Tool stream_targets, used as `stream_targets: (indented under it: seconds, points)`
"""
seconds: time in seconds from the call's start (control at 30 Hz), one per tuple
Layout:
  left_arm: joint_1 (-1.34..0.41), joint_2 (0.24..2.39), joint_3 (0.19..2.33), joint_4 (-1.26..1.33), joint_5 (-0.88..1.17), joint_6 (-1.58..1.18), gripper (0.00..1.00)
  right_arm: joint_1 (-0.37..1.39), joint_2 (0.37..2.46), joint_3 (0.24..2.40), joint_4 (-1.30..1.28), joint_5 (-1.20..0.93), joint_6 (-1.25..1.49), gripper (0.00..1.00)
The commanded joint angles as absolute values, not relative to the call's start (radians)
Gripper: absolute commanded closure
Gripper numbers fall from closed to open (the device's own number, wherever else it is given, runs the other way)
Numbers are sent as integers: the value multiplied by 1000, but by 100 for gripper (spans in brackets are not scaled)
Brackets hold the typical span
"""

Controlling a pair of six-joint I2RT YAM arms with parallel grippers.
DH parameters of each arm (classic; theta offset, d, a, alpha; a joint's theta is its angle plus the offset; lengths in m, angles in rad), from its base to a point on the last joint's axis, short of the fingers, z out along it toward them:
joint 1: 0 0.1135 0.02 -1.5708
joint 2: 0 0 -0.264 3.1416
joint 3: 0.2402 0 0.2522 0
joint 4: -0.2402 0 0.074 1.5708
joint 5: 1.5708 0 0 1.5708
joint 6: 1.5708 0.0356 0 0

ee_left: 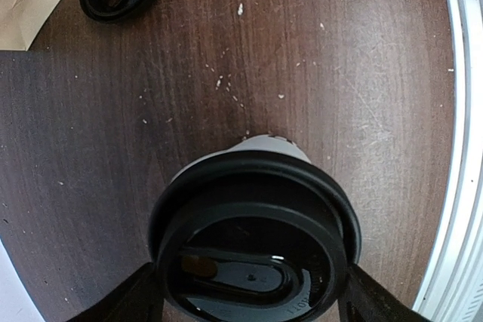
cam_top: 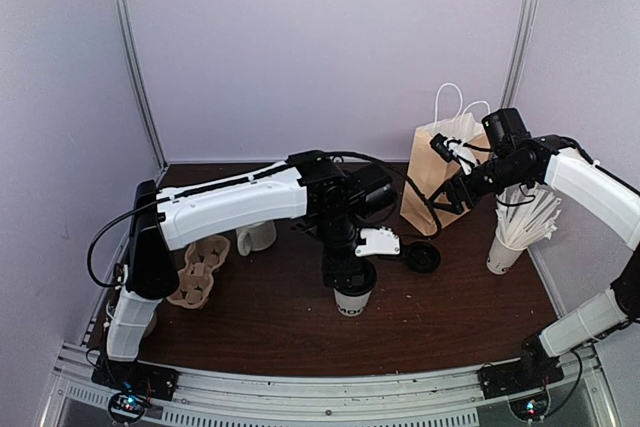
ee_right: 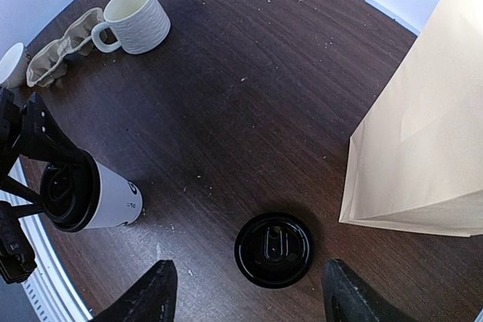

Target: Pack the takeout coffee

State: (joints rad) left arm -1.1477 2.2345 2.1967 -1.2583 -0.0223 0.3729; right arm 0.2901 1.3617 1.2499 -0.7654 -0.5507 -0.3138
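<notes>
On a dark wooden table point(ee_right: 249, 81) flecked with pale crumbs, we find a tan paper bag point(ee_right: 423, 133) standing upright, a spare black lid point(ee_right: 273, 249) lying flat near its base; a cream ribbed mug point(ee_right: 136, 19) sits beside a cardboard cup carrier point(cam_top: 200, 269), a white cup of straws point(cam_top: 505, 252) at the right edge

Desk point(cam_top: 270, 317): dark wood-grain top with scattered pale crumbs point(ee_left: 226, 84).
Paper bag point(cam_top: 425, 172): upright, reference landmark.
Loose lid point(cam_top: 423, 258): black, lying flat just in front of the bag.
Takeout coffee point(cam_top: 352, 302): upright, lidded, nearer than the bag and to its left.
Mug point(cam_top: 256, 237): cream, well left of the bag.
Cup carrier point(cam_top: 200, 269): cardboard, further left of the bag than the mug.
Straw cup point(cam_top: 505, 252): just right of the bag.
</notes>
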Motion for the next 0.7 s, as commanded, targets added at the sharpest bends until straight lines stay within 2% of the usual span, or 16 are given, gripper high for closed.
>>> stream_targets:
  seconds: [0.0,0.1,0.13,0.17,0.43,0.67]
  points:
    - [-1150,2240,2217,-1246,-52,378,15,284,1367,1244,-751,-570,-307,31]
    - [-1150,2220,2215,-1235,-44,377,11,284,1371,1252,-758,-575,-306,31]
    - [-1150,2210,2213,-1230,-37,378,4,284,1373,1254,-761,-576,-306,31]
    - [-1150,2199,2209,-1230,-26,383,3,284,1374,1259,-763,-577,-304,31]
    - [-1151,2047,2067,-1141,36,438,2,284,1377,1251,-763,-562,-317,31]
    - [-1125,1926,1934,-977,-41,360,4,295,1361,1261,-797,-566,-351,32]
